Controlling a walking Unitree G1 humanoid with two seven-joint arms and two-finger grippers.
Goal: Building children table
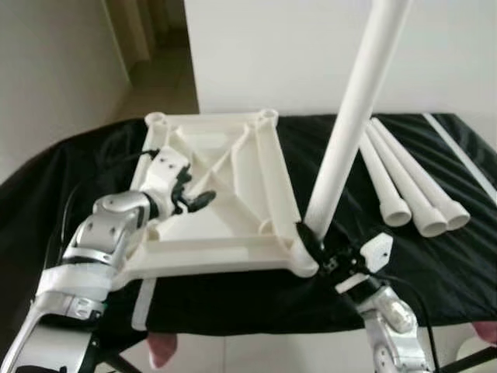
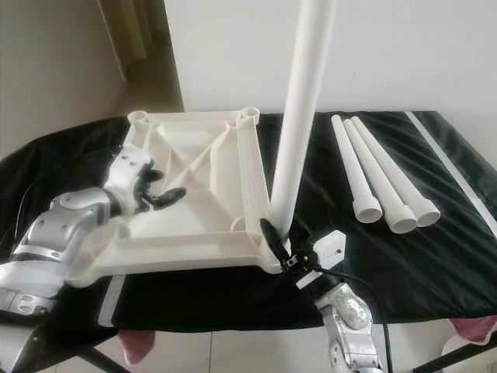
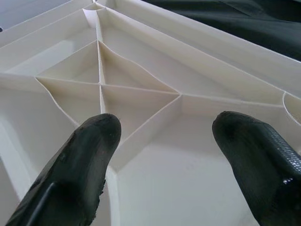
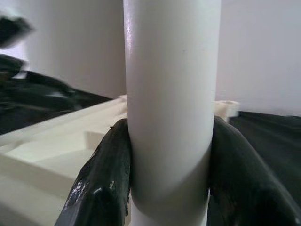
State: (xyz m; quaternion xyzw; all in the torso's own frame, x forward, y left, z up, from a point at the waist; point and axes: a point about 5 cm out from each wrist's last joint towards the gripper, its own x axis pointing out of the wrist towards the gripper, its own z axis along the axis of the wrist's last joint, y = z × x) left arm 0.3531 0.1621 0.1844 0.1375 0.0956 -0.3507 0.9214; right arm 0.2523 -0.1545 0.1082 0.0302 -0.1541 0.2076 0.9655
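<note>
Right wrist view shows the right pincer [image 4: 169, 183] squeezing the white leg [image 4: 171, 94] low down, one black finger on each side. The leg stands nearly straight up in the corner socket of the table top [image 1: 225, 194], which lies upside down on the black counter [image 1: 435, 264], close to its near edge. The left pincer [image 3: 164, 155] rests over the ribbed inside of the table top with its fingers wide apart, holding nothing. Three more legs [image 1: 404, 183] lie side by side toward the counter's right edge. The leg looks hard, smooth and light, so it could slip or tip. Holding it low, right by the socket, seems best. The table top looks stiff; its thick rim is a good place to hold.
</note>
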